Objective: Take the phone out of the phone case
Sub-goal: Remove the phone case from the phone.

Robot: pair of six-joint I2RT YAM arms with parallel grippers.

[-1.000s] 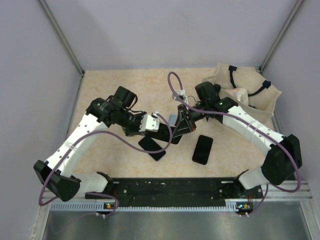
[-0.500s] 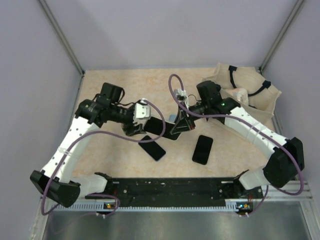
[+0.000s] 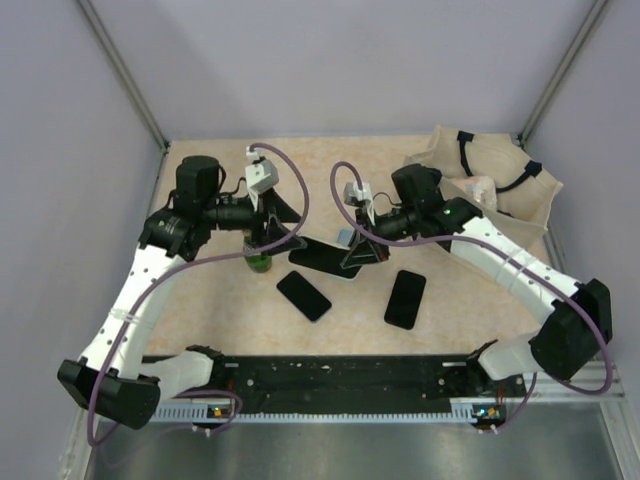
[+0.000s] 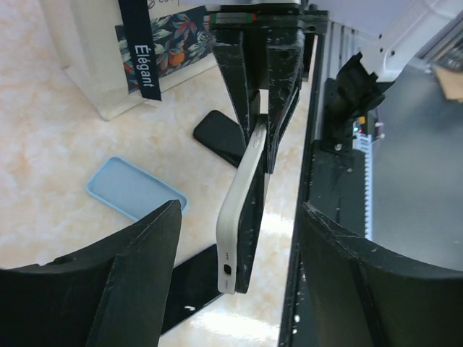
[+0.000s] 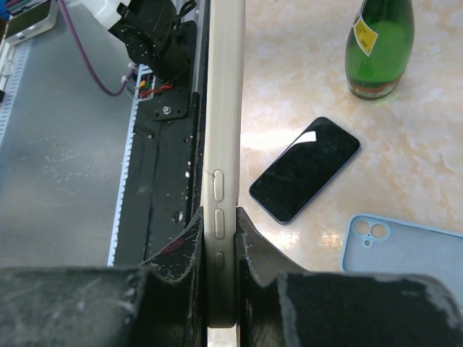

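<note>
Phone (image 3: 318, 257), one, dark-faced: seated in its white phone case (image 4: 230, 253), the pair held off the table (image 3: 220, 170) between my two arms. My right gripper (image 5: 221, 238) pinches the cased handset by one end, fingers pressed against both faces. My left gripper (image 4: 239, 210) has its jaws spread wide to either side of the free end, touching nothing. Status, as I judge it: extraction not done. No gap shows between shell and handset, so peeling the case back and lifting the handset out both remain.

Tote bag (image 3: 530, 205), one, cream cloth, far right corner of the table: mouth open, black straps across it, something pale inside that I cannot identify.

Bottle (image 5: 380, 43), one, green glass, yellow label, upright on the table near my left gripper. Whether anything is in it I cannot tell.

Bare phones, two, black, flat and face-up on the table: one (image 3: 303, 296) on the near side of the held pair, one (image 3: 405, 299) to its right, well apart from each other.

Spare case (image 5: 405, 249), one, light blue, lying flat, camera cut-out showing, nothing in it.
</note>
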